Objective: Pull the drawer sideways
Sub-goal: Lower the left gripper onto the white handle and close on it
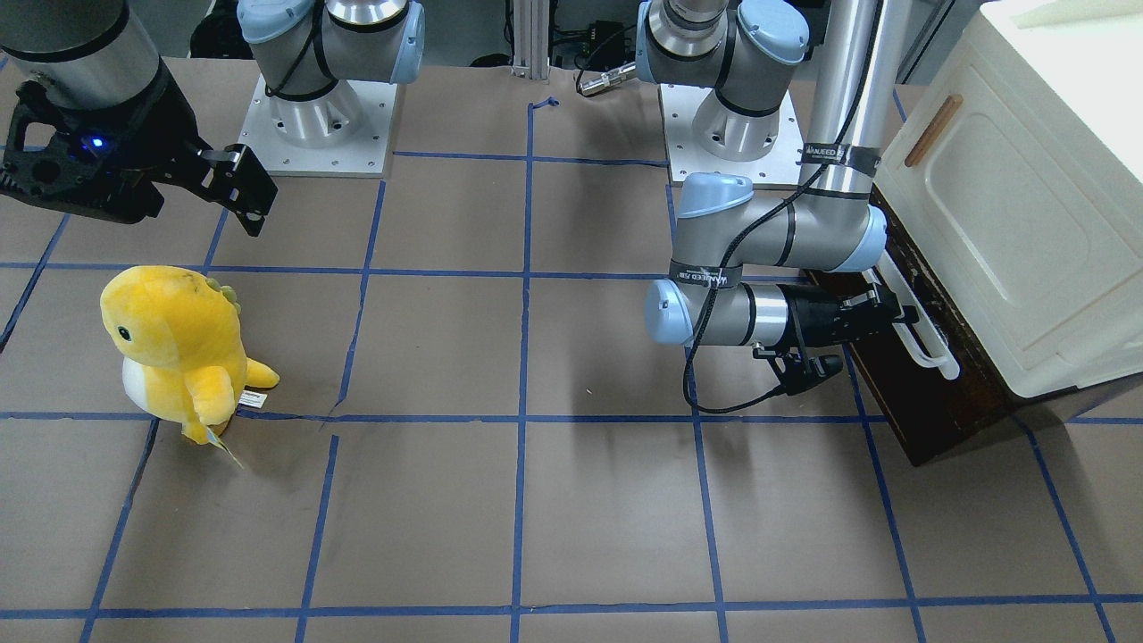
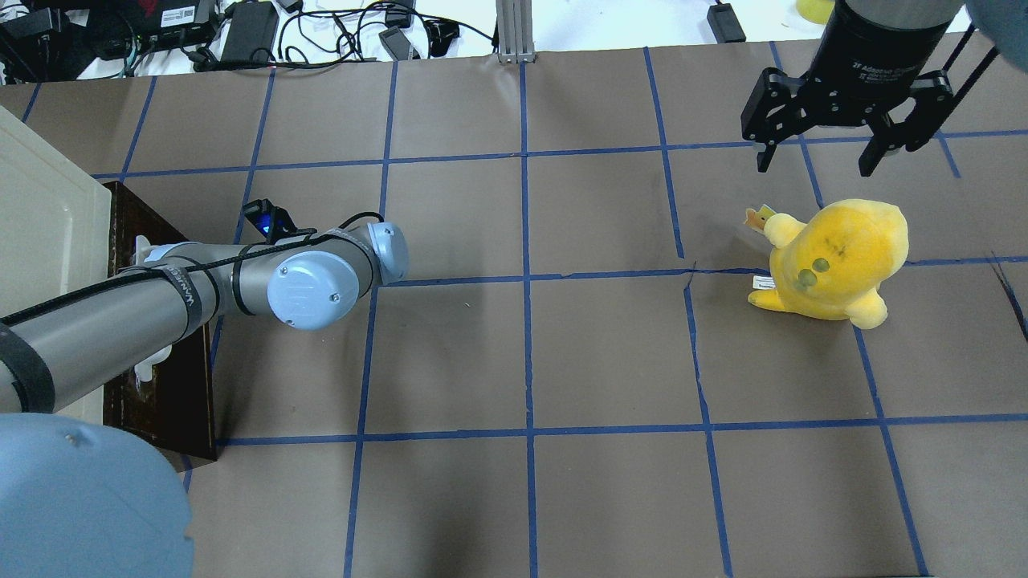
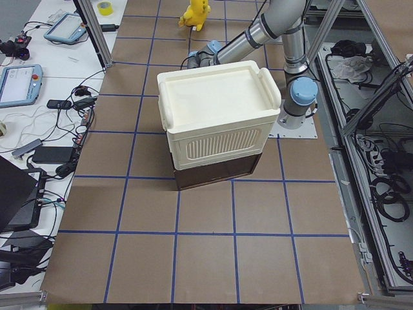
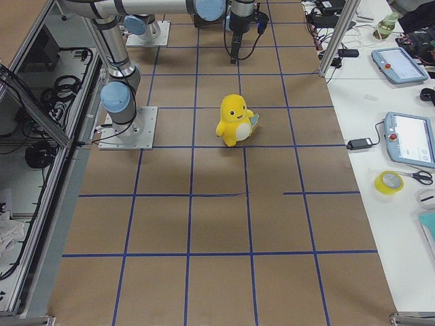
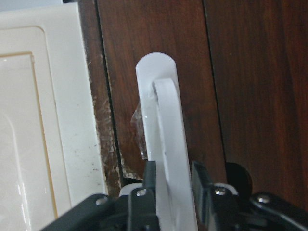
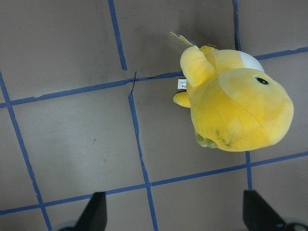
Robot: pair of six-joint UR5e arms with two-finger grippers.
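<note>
— Left gripper (image 5: 174,169) first: closing around the white handle (image 5: 163,125), one finger on each side. Not firm yet, and hard to judge the bite from so close.
— And the drawer (image 1: 929,402)?
— Tucked under the cream cabinet (image 1: 1009,223) at the left end of the table (image 1: 536,500), dark front facing the arm.
— Risks?
— Could slip off that smooth bar if pulled off-axis. Might drag the whole cabinet along instead of opening, with nothing bracing it.
— Right gripper (image 2: 817,160)?
— Spread open, hovering near the yellow plush toy (image 2: 835,261), well apart from all this.
</note>
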